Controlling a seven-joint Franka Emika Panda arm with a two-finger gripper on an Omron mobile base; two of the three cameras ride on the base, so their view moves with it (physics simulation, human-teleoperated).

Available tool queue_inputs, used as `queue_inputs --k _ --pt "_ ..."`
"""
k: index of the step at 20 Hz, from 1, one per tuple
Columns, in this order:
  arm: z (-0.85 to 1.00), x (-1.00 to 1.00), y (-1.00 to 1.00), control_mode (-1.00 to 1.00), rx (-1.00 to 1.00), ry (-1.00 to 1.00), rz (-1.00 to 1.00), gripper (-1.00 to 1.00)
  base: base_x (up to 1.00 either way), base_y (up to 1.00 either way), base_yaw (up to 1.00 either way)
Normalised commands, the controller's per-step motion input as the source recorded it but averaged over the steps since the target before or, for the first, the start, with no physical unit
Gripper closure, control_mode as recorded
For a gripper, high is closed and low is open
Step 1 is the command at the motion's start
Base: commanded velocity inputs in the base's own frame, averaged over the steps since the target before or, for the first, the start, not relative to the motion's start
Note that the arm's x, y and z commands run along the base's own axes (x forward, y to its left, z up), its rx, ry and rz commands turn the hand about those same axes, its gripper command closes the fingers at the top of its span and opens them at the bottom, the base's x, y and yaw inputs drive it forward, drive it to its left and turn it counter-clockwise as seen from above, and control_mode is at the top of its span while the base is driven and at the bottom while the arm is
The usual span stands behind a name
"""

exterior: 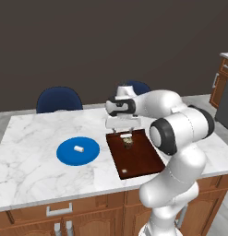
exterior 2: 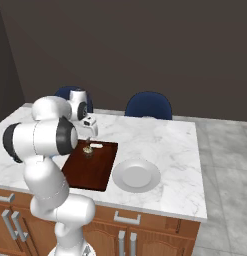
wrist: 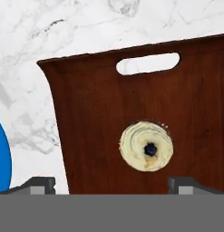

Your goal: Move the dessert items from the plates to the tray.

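Observation:
The cupcake (exterior: pixel 127 140) (exterior 2: pixel 88 150) (wrist: pixel 146 146), brown with a pale swirled top, stands upright on the far half of the dark wooden tray (exterior: pixel 141 161) (exterior 2: pixel 92 175) (wrist: pixel 86 113). My gripper (exterior: pixel 127 132) (exterior 2: pixel 88 141) (wrist: pixel 112 186) hangs just above it, open, holding nothing, its fingertips (wrist: pixel 40 185) spread wide on either side. A small white marshmallow (exterior: pixel 78 149) lies on the blue plate (exterior: pixel 69 157) (wrist: pixel 1 158), left of the tray. The pale plate (exterior 2: pixel 136 176) right of the tray is bare.
All of this sits on a marble island counter (exterior: pixel 32 138) (exterior 2: pixel 165 140). Two blue chairs (exterior: pixel 59 99) (exterior 2: pixel 148 106) stand behind its far edge. A wooden cabinet (exterior: pixel 221 80) is at the far right. The tray has a white oval handle mark (wrist: pixel 148 64) near its far end.

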Motion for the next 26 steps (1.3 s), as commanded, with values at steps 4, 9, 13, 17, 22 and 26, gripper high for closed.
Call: queue_inputs --k 4,9,13,17,22,26 --pt "0.33 -0.13 0.34 -1.0 0.0 -0.12 0.01 -1.0 0.0 0.0 0.0" --pt "0.24 -0.1 0.36 -1.0 0.0 -0.09 0.09 -1.0 0.0 0.0 0.0" --pt "0.06 -0.12 0.46 -1.0 0.0 -0.02 0.15 -1.0 0.0 0.0 0.0" --pt "0.0 -0.03 0.58 -1.0 0.0 0.0 0.2 -1.0 0.0 0.0 0.0" --pt "0.0 0.0 0.6 -1.0 0.02 0.0 0.28 -1.0 0.0 0.0 0.0" --pt "0.0 0.0 0.48 -1.0 0.02 0.0 0.28 -1.0 0.0 0.0 0.0"
